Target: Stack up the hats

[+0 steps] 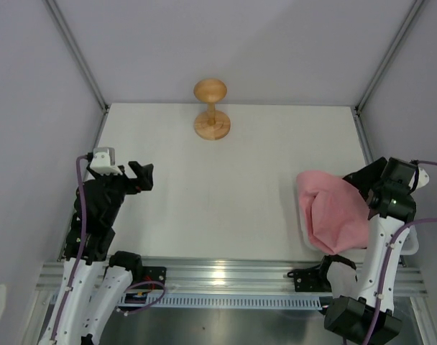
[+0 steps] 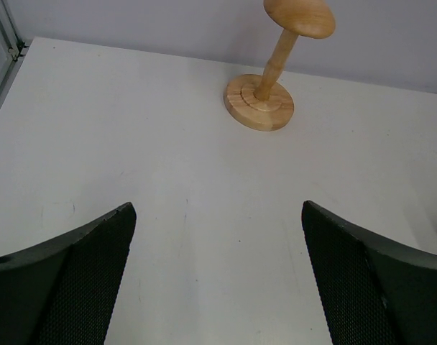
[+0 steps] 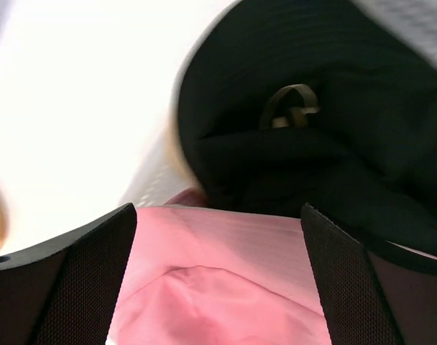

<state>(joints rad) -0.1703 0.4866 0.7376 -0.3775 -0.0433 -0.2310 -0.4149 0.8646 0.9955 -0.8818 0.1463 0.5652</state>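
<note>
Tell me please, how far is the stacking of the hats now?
Done: nothing visible; the wooden stand is bare. In hand: the right pincer is open and empty above the pink hat, with the black hat just past it. The left pincer is open and idle. Left: all the stacking.

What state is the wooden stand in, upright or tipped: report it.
Upright. The wooden stand rests flat on its round base on the table, post vertical, rounded top bare.
</note>
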